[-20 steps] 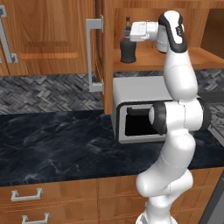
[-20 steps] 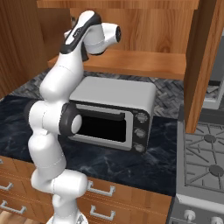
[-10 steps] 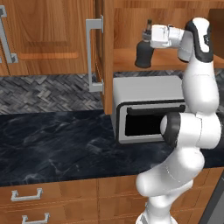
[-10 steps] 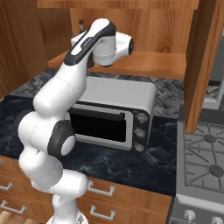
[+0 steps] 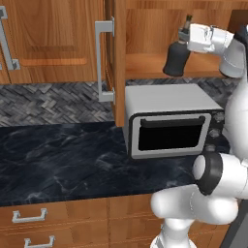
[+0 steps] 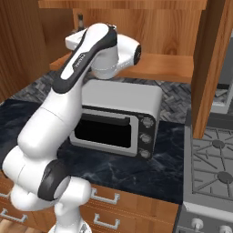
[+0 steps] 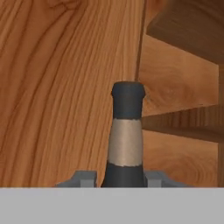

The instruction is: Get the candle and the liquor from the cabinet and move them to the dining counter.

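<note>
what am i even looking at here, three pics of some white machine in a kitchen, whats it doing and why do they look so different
It is a white jointed robot arm in a computer-rendered kitchen. Two pictures come from cameras on its base, one behind it to the left, one to the right. The third looks along its hand, so it sees things close up.

On the black marble-look worktop stands a silver toaster oven. Above it is an open reddish-brown wooden wall cabinet.

The arm's pincer is shut on the neck of a dark grey-black bell-shaped bottle, seen by the cabinet shelf. In the hand view the bottle's neck rises between the two fingertips.
</note>
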Available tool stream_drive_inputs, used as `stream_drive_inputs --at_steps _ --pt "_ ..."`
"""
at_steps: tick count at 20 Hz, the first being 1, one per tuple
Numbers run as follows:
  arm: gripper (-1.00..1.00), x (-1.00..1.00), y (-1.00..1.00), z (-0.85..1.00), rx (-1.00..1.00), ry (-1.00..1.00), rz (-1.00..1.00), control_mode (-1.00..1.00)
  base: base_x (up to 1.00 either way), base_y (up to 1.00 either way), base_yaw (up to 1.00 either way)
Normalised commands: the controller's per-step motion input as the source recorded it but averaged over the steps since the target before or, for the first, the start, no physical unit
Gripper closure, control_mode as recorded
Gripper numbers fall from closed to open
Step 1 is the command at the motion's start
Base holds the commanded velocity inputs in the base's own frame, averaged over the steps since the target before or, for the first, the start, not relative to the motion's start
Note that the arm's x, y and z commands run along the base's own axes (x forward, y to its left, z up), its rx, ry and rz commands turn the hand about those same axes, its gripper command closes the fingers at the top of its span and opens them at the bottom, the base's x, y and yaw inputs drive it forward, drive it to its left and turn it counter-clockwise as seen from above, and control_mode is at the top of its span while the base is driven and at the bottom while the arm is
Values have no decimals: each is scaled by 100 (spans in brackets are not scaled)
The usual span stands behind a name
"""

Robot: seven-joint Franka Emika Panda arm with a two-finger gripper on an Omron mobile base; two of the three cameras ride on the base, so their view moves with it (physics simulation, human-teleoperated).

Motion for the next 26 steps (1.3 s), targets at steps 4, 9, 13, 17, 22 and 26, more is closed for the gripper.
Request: stream_drive_inputs --at_steps 4,9,13,17,22,26 --pt "100 -94 -8 10 0 1 -5 -100 0 0 0" --pt "100 -91 -4 -25 0 0 -2 -100 0 0 0" --pt "100 -98 -13 -43 0 0 0 -100 0 0 0" --pt "100 -100 -19 -42 0 0 -2 -100 0 0 0" --pt "100 -86 -3 -29 0 2 0 -100 0 0 0" --pt "100 -29 0 -6 -1 5 0 -100 0 0 0"
